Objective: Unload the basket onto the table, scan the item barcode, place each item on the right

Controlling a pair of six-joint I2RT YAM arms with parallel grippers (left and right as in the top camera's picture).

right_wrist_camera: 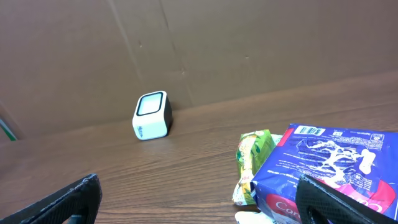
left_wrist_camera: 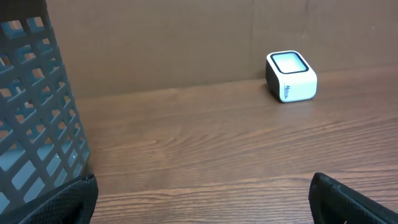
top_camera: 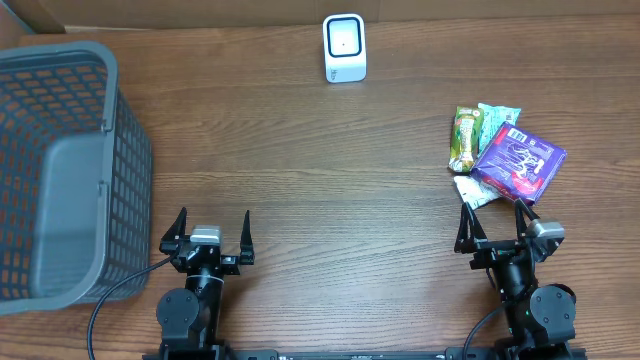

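1. At the near edge of the table, the left jaws are held wide open, with nothing between them.
2. The right jaws are likewise spread open and empty.
3. Just beyond the right jaws, a purple packet is laid on a small pile, with a barcode shown on its upper face.
4. A green snack bag is tucked beside the packet.
5. A grey basket is set at the left.
6. The white scanner is stood at the far edge, well apart from the pile.
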